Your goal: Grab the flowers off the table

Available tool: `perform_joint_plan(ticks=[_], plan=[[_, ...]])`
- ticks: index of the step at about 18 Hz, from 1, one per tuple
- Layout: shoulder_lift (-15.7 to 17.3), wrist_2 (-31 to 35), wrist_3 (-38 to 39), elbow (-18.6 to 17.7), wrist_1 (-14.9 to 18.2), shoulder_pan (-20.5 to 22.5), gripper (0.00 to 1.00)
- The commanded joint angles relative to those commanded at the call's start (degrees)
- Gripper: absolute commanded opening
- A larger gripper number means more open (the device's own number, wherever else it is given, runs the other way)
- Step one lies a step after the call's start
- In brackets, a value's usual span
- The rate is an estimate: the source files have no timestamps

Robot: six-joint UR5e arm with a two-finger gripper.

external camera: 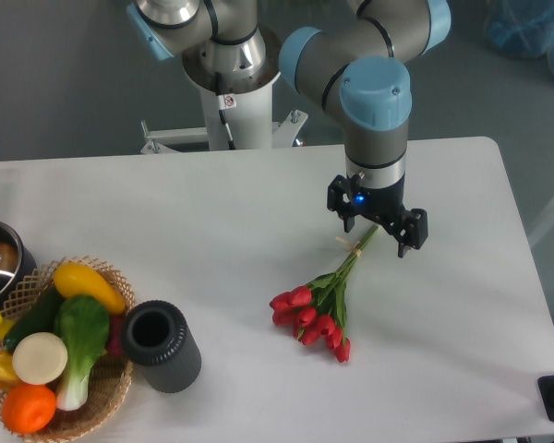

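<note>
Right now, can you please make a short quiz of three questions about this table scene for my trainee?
1. True or false: the claw is above the stem end of the flowers.
2. What stands upright next to the basket? A) black cylinder B) glass bottle C) red box
3. Fill in: the flower heads are ____ in colour.

Key: 1 true; 2 A, the black cylinder; 3 red.

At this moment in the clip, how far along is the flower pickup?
Done: the gripper is positioned over the stem end of the flowers. In hand: its jaws look open on either side of the stems, with no grasp visible. Left: closing and lifting, since the buds and leaves lie flat on the table.
</note>
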State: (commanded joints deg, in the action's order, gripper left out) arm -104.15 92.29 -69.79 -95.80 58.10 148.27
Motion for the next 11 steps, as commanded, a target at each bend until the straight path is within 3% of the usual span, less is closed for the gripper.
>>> perform_joint_plan(ticks=[11], plan=[[-0.3, -1.5, 0.7, -4.9, -1.9, -0.1, 1.0]])
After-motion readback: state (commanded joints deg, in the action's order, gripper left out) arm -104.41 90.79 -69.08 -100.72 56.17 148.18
